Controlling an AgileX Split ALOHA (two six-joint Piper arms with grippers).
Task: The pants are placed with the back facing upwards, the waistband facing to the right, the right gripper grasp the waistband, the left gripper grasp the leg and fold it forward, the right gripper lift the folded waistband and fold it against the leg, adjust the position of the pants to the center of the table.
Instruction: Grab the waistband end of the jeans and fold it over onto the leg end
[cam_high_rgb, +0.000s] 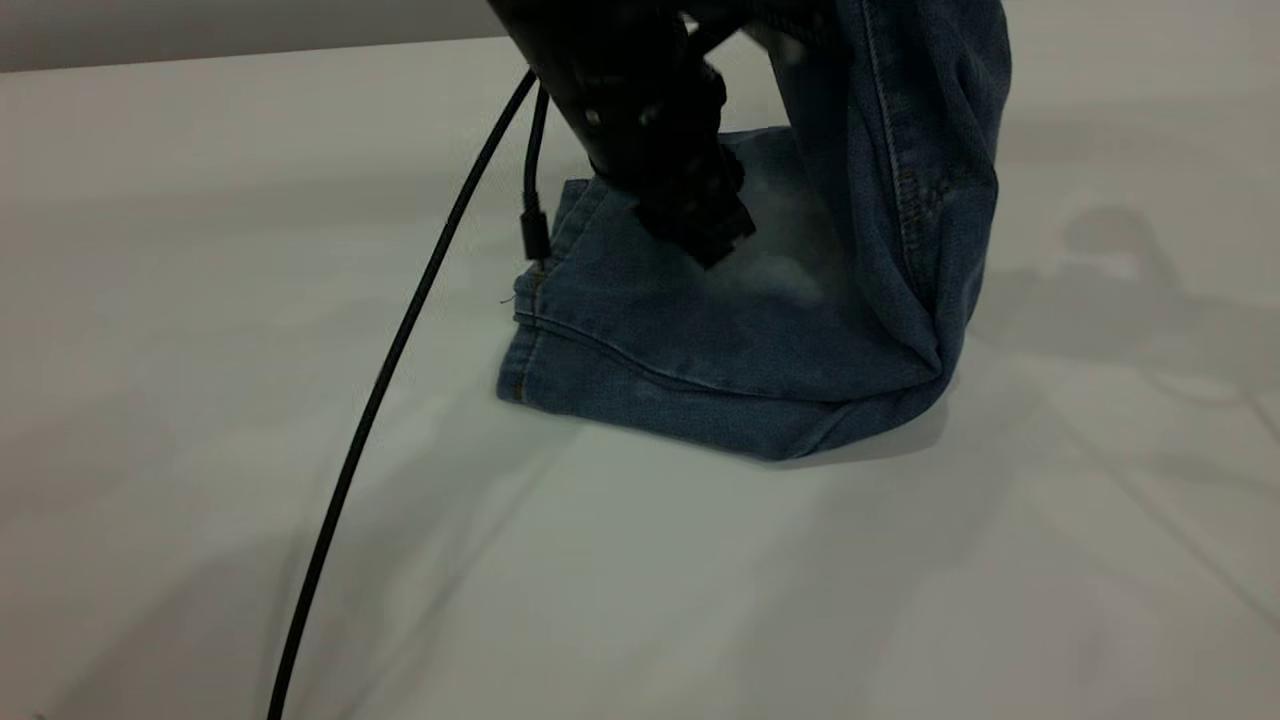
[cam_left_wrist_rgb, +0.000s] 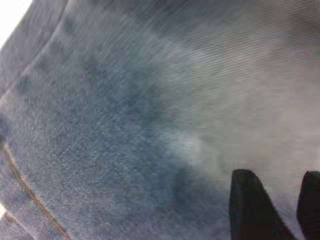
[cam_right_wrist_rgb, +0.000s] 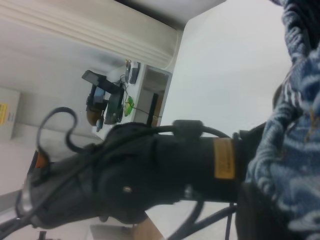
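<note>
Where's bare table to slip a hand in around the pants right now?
Bare table in front of the pants; also to their right and left of the black cable. Crowded over the pants: left end effector hovers above the flat part, and the right side is lifted.

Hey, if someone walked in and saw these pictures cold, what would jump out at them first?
Probably the pants: one end lies flat on the white table while the other rises steeply out of view at the upper right. Next, the left hand, black, pointing down at the flat denim by a pale faded patch, its thick black cable trailing across the table toward the near edge.
</note>
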